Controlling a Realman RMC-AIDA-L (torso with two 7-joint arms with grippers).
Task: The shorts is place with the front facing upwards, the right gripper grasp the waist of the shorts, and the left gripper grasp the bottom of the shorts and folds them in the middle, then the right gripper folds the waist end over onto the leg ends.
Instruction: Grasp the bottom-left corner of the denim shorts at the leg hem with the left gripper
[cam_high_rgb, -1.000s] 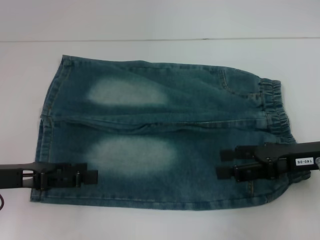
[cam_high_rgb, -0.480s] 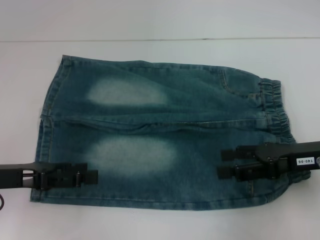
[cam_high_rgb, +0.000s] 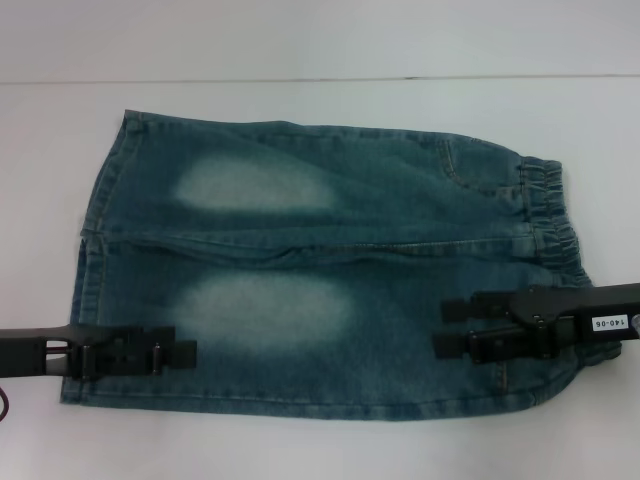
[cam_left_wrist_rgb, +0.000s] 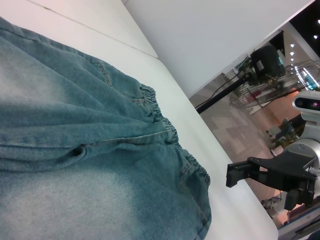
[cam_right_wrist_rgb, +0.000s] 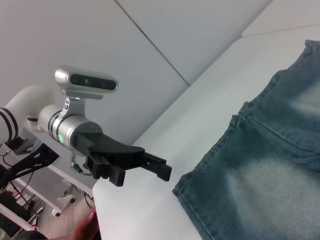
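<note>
Right gripper (cam_high_rgb: 458, 327): black, with the white label on its arm, reaching in from 3 o'clock over the near part of the waist end; its two fingers stand apart, one above the other in the head view, with nothing between them.
Left gripper (cam_high_rgb: 180, 350): reaching in from 9 o'clock over the near leg hem; fingers stand wide apart and hold no cloth that I can make out (the right wrist view shows them in the air above the table, apart from the denim).
Shorts (cam_high_rgb: 320, 270): spread flat on the white table (cam_high_rgb: 300, 50), front up, waist (cam_high_rgb: 550, 215) at 3 o'clock, leg ends (cam_high_rgb: 90, 270) at 9 o'clock, centre seam running between them.
Done so far: by my reading only the laying-out and the approach; no fold shows anywhere.
Left to do: both grasps, the lengthwise fold down the middle, then the waist brought over onto the leg ends (so nearly everything).
</note>
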